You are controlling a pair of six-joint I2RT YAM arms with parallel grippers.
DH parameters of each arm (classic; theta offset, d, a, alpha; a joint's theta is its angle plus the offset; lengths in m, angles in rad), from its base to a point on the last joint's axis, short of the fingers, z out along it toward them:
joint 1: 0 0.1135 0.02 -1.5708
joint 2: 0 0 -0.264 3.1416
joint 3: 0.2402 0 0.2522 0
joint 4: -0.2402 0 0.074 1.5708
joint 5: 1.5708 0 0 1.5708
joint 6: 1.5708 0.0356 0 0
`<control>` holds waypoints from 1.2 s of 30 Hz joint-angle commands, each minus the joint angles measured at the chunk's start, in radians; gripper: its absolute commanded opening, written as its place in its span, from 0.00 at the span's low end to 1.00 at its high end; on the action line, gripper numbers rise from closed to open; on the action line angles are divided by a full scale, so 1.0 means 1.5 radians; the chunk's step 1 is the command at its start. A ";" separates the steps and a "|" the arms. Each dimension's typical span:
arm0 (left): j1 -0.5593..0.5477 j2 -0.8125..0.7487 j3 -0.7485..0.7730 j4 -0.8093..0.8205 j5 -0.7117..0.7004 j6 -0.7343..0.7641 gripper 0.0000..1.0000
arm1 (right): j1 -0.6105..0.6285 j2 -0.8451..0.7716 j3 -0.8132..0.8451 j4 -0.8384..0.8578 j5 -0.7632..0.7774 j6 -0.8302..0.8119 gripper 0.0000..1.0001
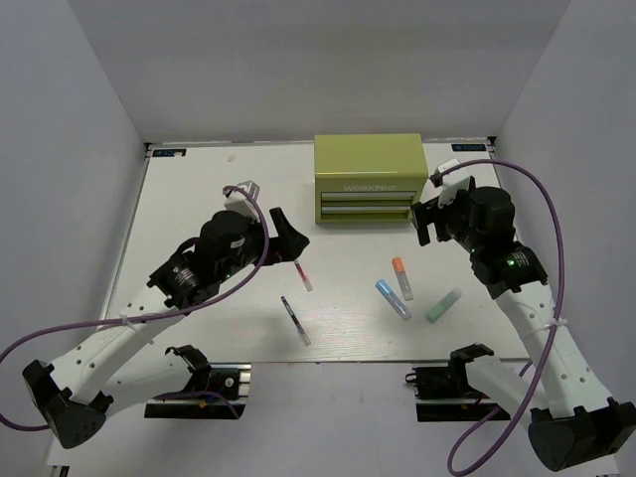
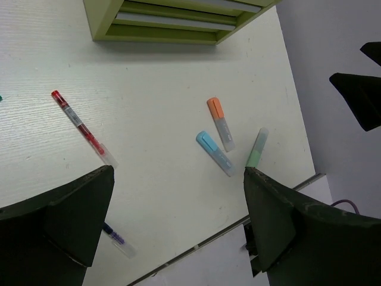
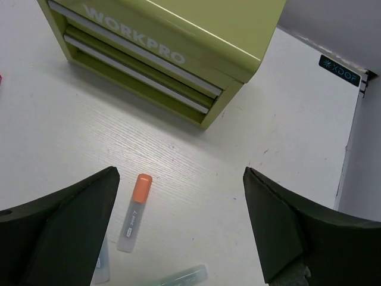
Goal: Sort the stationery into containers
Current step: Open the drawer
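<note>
The olive tool chest [image 1: 368, 179] stands at the back middle with both drawers shut; it also shows in the left wrist view [image 2: 172, 24] and the right wrist view [image 3: 178, 36]. A red pen [image 1: 302, 275] [image 2: 80, 126] and a purple pen [image 1: 295, 320] [image 2: 116, 238] lie in front of it. An orange-capped marker [image 1: 401, 278] [image 2: 220, 123] [image 3: 135, 211], a blue marker [image 1: 392, 298] [image 2: 214, 152] and a pale green stick [image 1: 444, 304] [image 2: 257, 148] [image 3: 181, 277] lie to the right. My left gripper [image 1: 288, 241] [image 2: 178, 171] is open and empty above the red pen. My right gripper [image 1: 425, 221] [image 3: 181, 171] is open and empty by the chest's right front corner.
The white table [image 1: 199, 288] is walled by white panels on the left, back and right. Its front edge [image 2: 208, 235] runs just in front of the purple pen. A tiny green tip [image 2: 0, 98] shows at the left edge of the left wrist view.
</note>
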 commanded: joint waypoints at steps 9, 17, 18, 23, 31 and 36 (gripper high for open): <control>0.002 0.002 0.022 0.013 0.012 0.008 1.00 | -0.020 -0.005 -0.036 0.040 -0.069 0.018 0.90; 0.002 -0.014 -0.015 0.020 -0.001 0.008 1.00 | -0.027 -0.007 -0.066 0.045 -0.113 -0.014 0.90; 0.002 -0.022 -0.021 0.026 -0.001 0.008 1.00 | -0.028 -0.007 -0.070 0.039 -0.122 -0.020 0.90; 0.002 -0.035 -0.047 0.026 -0.007 0.008 0.92 | -0.038 -0.008 -0.091 0.013 -0.210 -0.057 0.75; 0.002 -0.042 -0.116 0.111 0.054 0.005 0.12 | -0.059 -0.014 -0.113 0.017 -0.243 -0.019 0.47; 0.002 -0.020 -0.155 0.214 0.072 -0.030 0.69 | -0.065 -0.008 -0.116 0.032 -0.272 -0.031 0.90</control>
